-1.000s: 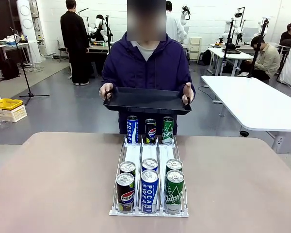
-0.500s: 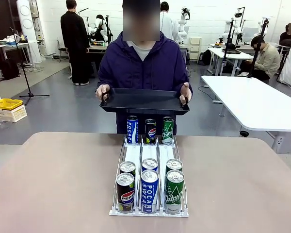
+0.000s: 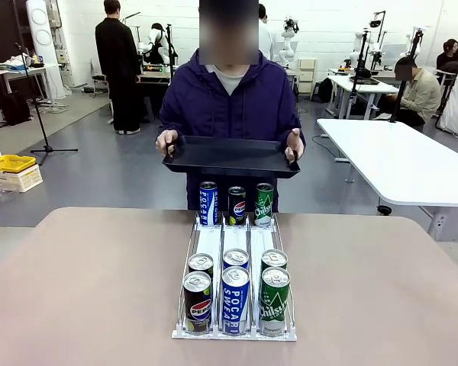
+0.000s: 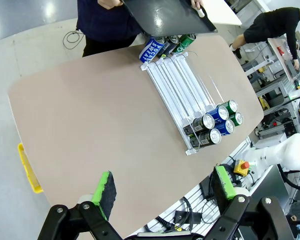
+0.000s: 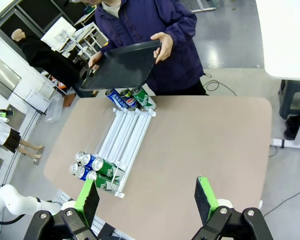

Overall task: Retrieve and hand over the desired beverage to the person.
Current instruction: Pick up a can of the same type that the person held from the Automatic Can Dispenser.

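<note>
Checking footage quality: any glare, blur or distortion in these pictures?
Front view: sharp, evenly lit, soft sheen on the black rectangular tray. Left wrist view: wide-angle lens bows the beige tabletop; lamp glare on the grey floor. Right wrist view: same bowing; the white table washes out.

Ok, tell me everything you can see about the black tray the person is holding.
The black tray is a shallow rectangle with a low raised rim, matte, plastic by the look. The person grips it with a hand at each short end, holding it about level at waist height, just beyond the far edge of the table and above the three far cans of the rack. Its inside looks bare. Only the hands touch it.
</note>
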Robot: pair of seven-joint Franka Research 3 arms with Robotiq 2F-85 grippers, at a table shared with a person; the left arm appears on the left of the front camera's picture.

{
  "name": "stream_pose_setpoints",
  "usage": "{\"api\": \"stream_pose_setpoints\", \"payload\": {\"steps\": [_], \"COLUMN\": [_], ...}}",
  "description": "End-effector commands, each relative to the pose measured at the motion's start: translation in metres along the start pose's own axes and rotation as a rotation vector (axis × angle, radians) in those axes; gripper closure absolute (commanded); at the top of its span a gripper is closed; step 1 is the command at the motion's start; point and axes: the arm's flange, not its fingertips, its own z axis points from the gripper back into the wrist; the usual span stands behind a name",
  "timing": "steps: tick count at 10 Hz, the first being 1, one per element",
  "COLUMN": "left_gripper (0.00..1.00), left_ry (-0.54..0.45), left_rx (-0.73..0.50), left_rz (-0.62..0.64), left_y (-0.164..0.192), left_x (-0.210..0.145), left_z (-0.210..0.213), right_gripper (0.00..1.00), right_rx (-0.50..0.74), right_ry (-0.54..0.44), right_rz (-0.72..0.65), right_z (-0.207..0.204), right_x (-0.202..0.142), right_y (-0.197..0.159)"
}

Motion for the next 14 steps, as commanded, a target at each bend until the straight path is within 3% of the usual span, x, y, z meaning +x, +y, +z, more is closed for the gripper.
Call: {"api": "stream_pose_setpoints", "payload": {"steps": [1,14], "left_gripper": [0.0,0.0], "left_ry": [0.001,0.001], "left_rx": [-0.011,-0.011], "left_rz": [-0.014,-0.014], "left_y": [0.0011,0.0011], "left_x": [0.0017,0.0017], "left_z": [0.0018,0.0018], "right_gripper": [0.0,0.0], "right_rx": [0.027,0.027], "right_ry": [-0.012,-0.012], "right_rz": [0.013,0.013], "right_z": [-0.0001,-0.0001], "right_x": [0.003,0.003], "right_y": [-0.0007,-0.0007]}}
